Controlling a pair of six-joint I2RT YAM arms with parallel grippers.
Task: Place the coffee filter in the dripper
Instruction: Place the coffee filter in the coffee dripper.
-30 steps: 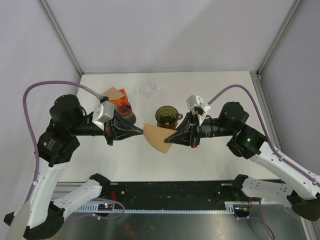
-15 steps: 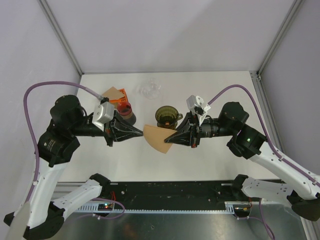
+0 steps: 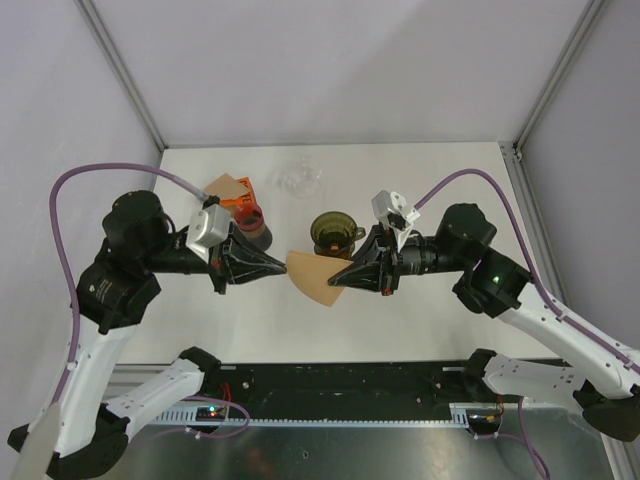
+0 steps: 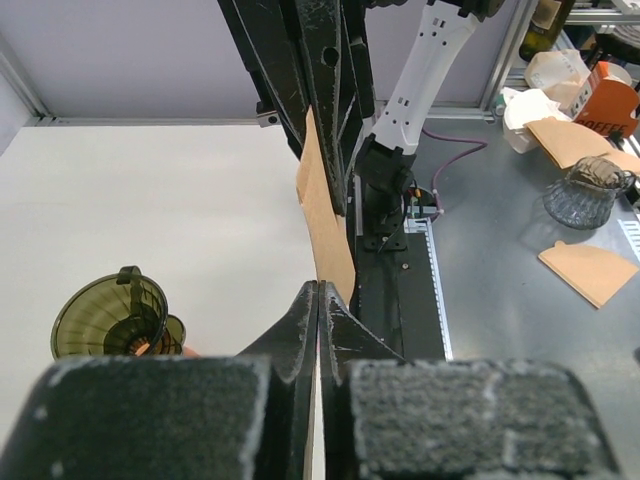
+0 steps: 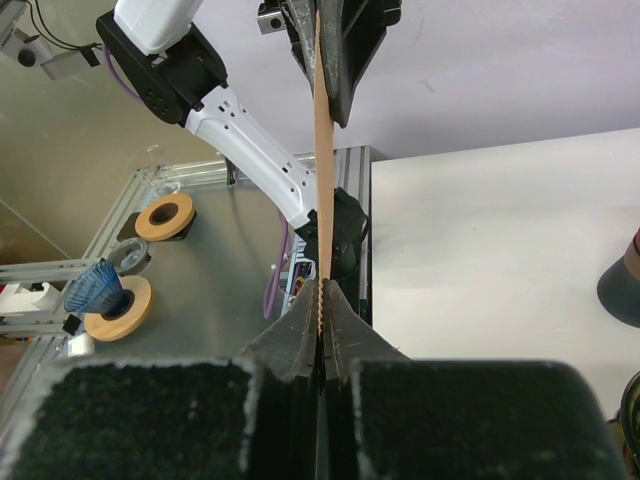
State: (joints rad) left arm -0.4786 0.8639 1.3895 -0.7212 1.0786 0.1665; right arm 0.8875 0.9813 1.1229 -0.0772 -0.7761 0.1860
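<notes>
A brown paper coffee filter (image 3: 312, 277) hangs in the air over the table's middle, stretched between both arms. My left gripper (image 3: 287, 262) is shut on its left corner, and my right gripper (image 3: 336, 282) is shut on its right edge. The left wrist view shows the filter (image 4: 325, 230) edge-on, running from my closed left gripper (image 4: 318, 290) toward the other arm. Seen from the right wrist, the coffee filter (image 5: 321, 150) rises as a thin strip from my right gripper (image 5: 319, 285). The olive-green glass dripper (image 3: 331, 232) (image 4: 110, 318) stands upright on the table just behind the filter.
An orange holder with a stack of filters (image 3: 232, 190) sits at the back left, with a red-brown cup (image 3: 250, 218) in front of it. A clear glass server (image 3: 300, 180) stands at the back centre. Cage posts frame the white table (image 3: 440, 190).
</notes>
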